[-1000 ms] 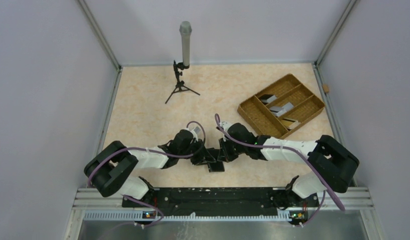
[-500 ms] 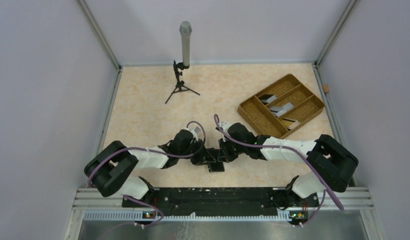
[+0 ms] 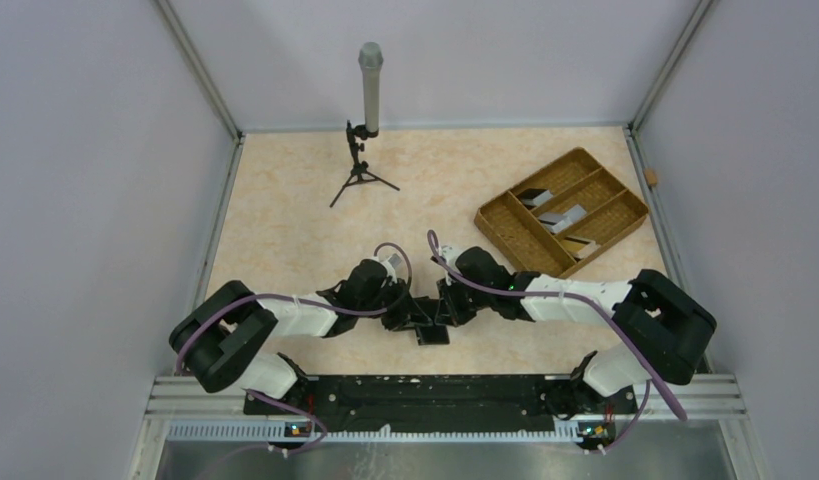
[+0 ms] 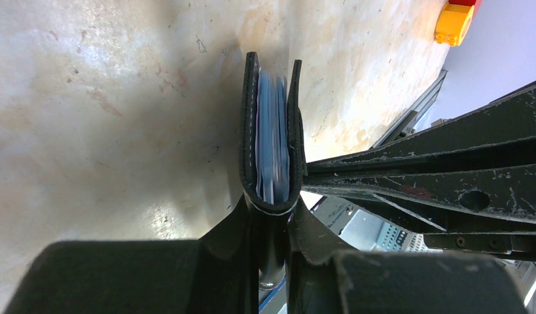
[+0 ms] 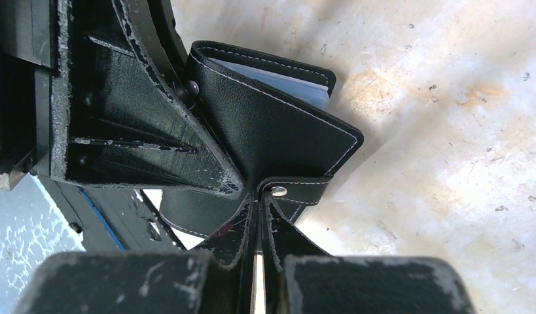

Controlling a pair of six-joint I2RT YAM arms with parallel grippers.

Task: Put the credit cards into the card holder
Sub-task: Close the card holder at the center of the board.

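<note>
- Where the two arms meet over the near middle of the table [image 3: 285,220], the overhead view has the left gripper [image 3: 415,316] and the right gripper [image 3: 448,312] coming in from opposite sides onto the black wallet [image 3: 433,334], which shows just below them.
- Same view: a brown woven tray [image 3: 520,235] sits at the far right, well apart from the wallet. Several cards [image 3: 562,215], pale and dark, lie in its compartments. A microphone stand [image 3: 365,120] stands at the far edge.
- Left wrist view: the wallet is folded and seen edge-on, its two covers slightly apart with pale blue lining [image 4: 271,131] between them. The left fingers [image 4: 226,235] are clamped on the wallet's closed, folded end. The right gripper's dark fingers reach in from the right and touch the right-hand cover.
- Right wrist view: the right fingers [image 5: 229,242] are pressed tight together, pinching the end of the short clasp tab [image 5: 301,188] beside its metal snap [image 5: 276,190]. The left gripper's fingers fill the left side and hold the wallet's edge there. Pale blue shows at the wallet's far open edge, with bare table beyond it.
</note>
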